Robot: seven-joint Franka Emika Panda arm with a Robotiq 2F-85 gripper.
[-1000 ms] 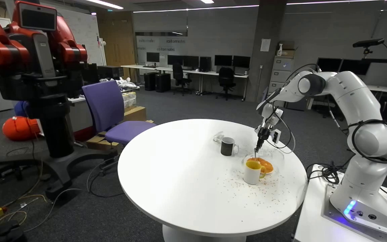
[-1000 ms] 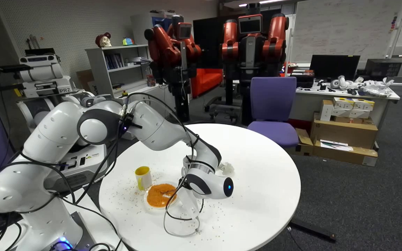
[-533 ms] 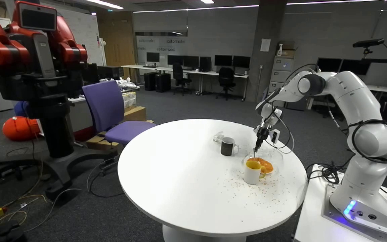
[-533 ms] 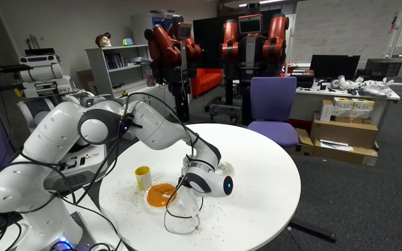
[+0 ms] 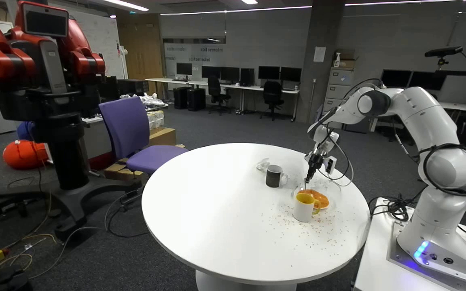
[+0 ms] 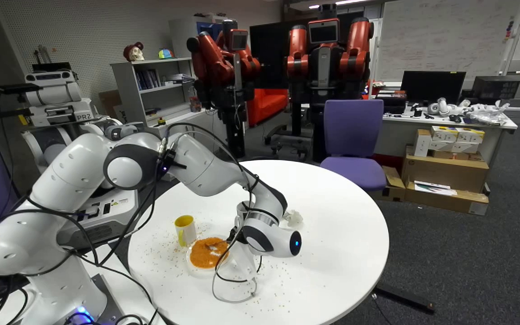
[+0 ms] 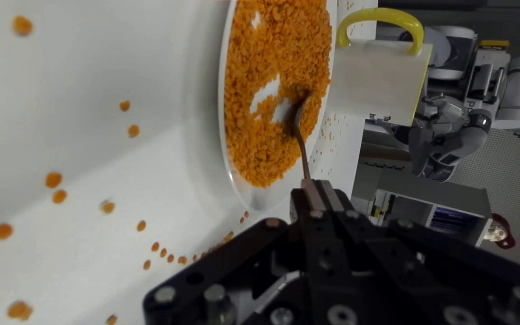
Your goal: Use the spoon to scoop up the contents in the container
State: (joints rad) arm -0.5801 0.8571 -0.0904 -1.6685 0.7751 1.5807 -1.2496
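The container is a shallow white bowl; its rim (image 7: 222,104) shows in the wrist view, and it stands on the round table in both exterior views (image 6: 195,269). The contents are orange grains (image 7: 260,158), also visible in both exterior views (image 5: 318,198) (image 6: 203,257), with bare white patches near the middle. My gripper (image 7: 318,183) is shut on the handle of the spoon (image 7: 303,149), and its fingertips (image 5: 306,179) are just above the bowl's edge. The spoon (image 5: 305,185) points down into the bowl, and its head sits tilted among the grains beside a bare patch.
A white mug with yellow inside (image 5: 303,212) stands close beside the bowl, also in the wrist view (image 7: 373,81). A dark mug (image 5: 273,178) and crumpled clear plastic (image 5: 262,164) stand farther off. Loose grains lie scattered on the table (image 5: 217,210) around the bowl.
My gripper and the spoon have shifted slightly left in an exterior view. The bare patch in the orange grains looks a little larger. The mugs have not moved.
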